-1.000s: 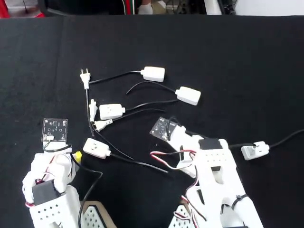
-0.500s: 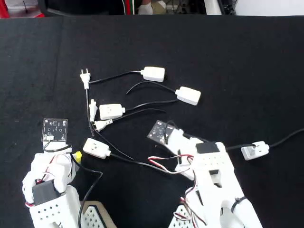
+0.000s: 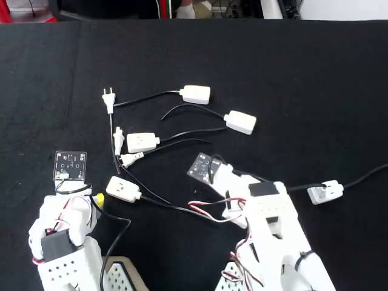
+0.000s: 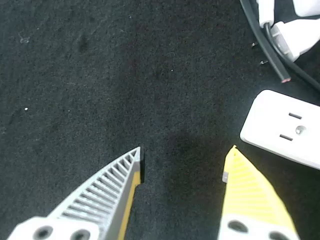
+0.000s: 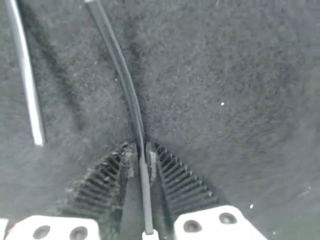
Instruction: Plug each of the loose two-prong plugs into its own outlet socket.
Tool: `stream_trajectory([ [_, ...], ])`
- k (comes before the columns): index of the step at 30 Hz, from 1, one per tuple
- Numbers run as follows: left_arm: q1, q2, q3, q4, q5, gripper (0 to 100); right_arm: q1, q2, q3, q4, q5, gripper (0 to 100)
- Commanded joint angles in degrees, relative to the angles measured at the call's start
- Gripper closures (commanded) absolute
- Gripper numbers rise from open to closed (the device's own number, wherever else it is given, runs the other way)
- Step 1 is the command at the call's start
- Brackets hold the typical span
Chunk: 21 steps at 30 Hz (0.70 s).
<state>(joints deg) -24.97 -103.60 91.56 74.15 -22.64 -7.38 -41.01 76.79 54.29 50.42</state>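
Several white outlet sockets lie on the black table (image 3: 315, 73): one far back (image 3: 195, 94), one right of it (image 3: 240, 122), one mid-left (image 3: 142, 142), one near the left arm (image 3: 123, 188) and one at the right (image 3: 324, 192). Loose two-prong plugs lie at the left (image 3: 108, 97), (image 3: 118, 139), (image 3: 130, 159). My left gripper (image 4: 182, 160) is open just above the cloth, with the nearest socket (image 4: 285, 130) beside its yellow finger (image 4: 245, 185). My right gripper (image 5: 140, 150) is shut on a black cable (image 5: 120, 65) near the table's middle, under its wrist board (image 3: 203, 165).
Black cords loop between the sockets and plugs across the middle of the table. A second cord (image 5: 25, 85) lies beside the one I hold. Two plug bodies (image 4: 280, 30) lie close beyond the left gripper. The table's far edge runs along the back.
The right arm has shifted slightly to the left with the cable in its fingers. The left arm and the sockets have stayed put.
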Motion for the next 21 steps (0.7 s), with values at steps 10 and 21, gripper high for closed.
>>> stream_trajectory([
  [10, -0.4, -0.2, -0.1, 0.2, -0.4, 74, -6.8, 0.0, -21.9, -0.3, -10.2, 98.7],
  [21, -0.5, -0.2, -0.1, 0.2, -0.4, 74, -15.7, 39.5, -43.2, -11.1, -15.6, 98.2],
])
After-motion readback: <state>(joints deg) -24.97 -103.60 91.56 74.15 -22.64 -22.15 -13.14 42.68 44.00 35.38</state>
